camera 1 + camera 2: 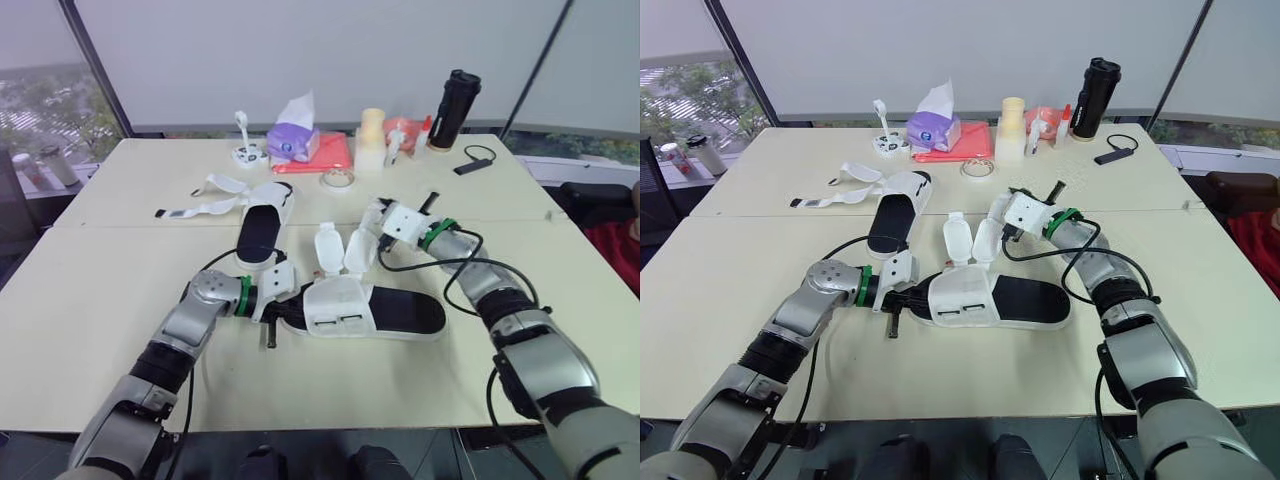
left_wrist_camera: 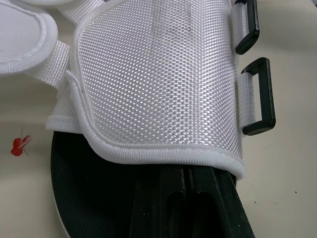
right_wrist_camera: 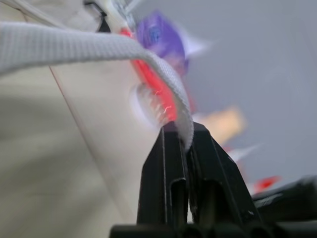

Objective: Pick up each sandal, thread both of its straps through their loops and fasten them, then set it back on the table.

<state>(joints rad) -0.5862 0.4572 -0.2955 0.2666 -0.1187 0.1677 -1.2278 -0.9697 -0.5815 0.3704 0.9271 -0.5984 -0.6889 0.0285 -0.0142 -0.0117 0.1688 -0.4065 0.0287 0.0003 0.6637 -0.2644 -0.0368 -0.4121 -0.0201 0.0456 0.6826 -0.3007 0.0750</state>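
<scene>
Near sandal (image 1: pixel 370 310) lies mid-frame on table (image 1: pixel 100 300): white top, black sole. Left gripper (image 2: pixel 181 178) squeezed shut at edge of white top, steadies shoe. Right gripper (image 3: pixel 187 135) pinched tight on white strap (image 3: pixel 99 47), just above shoe; maybe right-hand flap, hard to be sure. To do well: keep strap flat, no twist, aim tip at black loop (image 2: pixel 258 96), pull slow. Other sandal (image 1: pixel 262 225) up and left of middle, straps loose.

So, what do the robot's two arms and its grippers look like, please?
Both arms, left arm and right arm, have silver-grey shells with black joints. Each wrist carries a green ring and a white boxy housing. Loose black cables run along both arms. The left gripper and right gripper each have two flat black fingers with a long slot in each.
</scene>
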